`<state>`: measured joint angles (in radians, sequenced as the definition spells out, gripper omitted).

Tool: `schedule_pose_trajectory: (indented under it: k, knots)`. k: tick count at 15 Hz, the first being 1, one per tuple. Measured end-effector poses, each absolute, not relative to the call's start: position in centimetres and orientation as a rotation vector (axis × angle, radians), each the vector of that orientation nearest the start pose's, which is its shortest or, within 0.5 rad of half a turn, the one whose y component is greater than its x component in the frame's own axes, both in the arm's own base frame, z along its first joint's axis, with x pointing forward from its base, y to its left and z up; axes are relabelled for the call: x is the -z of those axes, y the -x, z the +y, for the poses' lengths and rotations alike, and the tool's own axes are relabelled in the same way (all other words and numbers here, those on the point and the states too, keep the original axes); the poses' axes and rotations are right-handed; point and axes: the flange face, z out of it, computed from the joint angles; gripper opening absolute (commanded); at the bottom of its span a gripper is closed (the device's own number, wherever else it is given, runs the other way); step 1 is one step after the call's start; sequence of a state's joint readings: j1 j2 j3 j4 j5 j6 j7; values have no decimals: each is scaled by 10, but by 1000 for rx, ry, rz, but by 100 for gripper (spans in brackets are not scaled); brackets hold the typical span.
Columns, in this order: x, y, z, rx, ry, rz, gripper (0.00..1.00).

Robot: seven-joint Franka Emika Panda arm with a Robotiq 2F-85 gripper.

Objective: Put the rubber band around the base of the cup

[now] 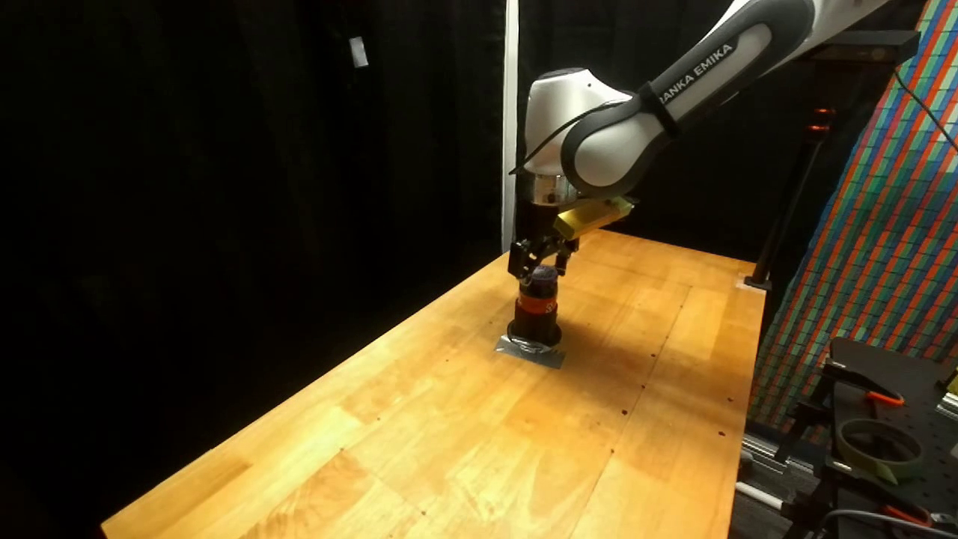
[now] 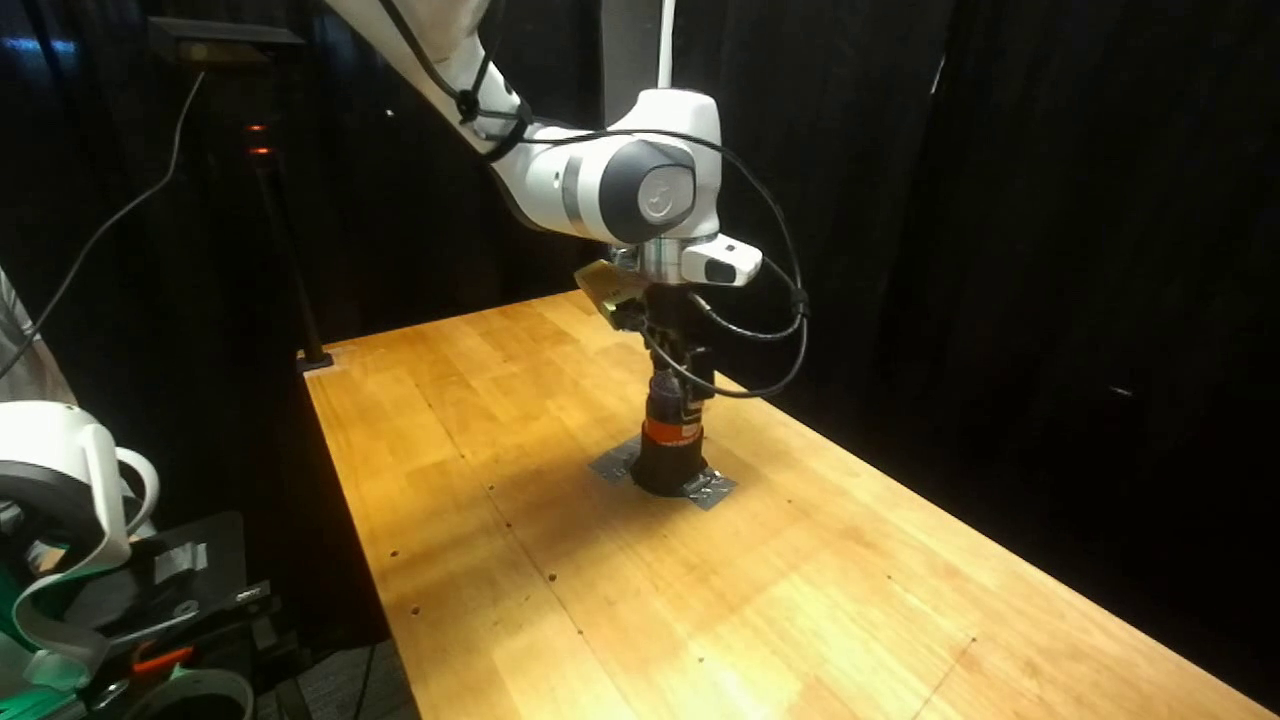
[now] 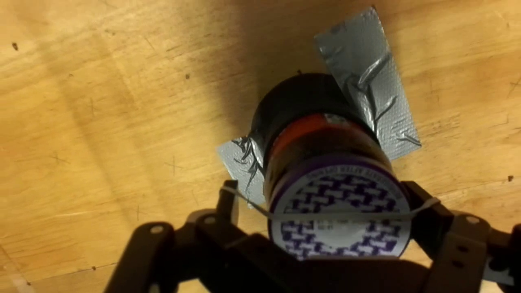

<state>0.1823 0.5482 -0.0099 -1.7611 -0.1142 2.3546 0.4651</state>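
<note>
Wooden table: firm, presumably, so too deep a descent would find no give.

Arm: poised straight over the cup; a slight sideways error while lowering would likely knock it.

Gripper: fingers spread, one each side of the lid. In the wrist view the right-hand one is touching or just beside the rim, I cannot tell which; the left-hand one has a visible gap. That lopsided fit invites scraping.

Cup: upright on the table, its lower part inside a black holder; a shove might tilt or lift it.

Black holder: wider than the cup, so its top edge could stop the fingers or the rubber band short of the base.

Duct tape: wrinkled strips on two sides; a hard push may peel them.

Rubber band: hung between the fingers, not yet around the base. The visible strand crosses the lid and bends at its edges, seemingly caught; the rest is hidden. Pushing lower would stretch it until it slips off or snaps.
</note>
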Motion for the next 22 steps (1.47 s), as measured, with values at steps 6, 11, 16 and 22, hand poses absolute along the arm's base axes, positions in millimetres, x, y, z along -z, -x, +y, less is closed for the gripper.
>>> schedule_pose_trajectory:
  k: [6,11,16,22]
  knots:
    - [-236,-614,125,-8,3173,277,100]
    - [-234,-595,123,130,3136,288,49]
    - [-247,-554,116,439,3077,321,11]
    - [-267,-505,101,834,2915,328,0]
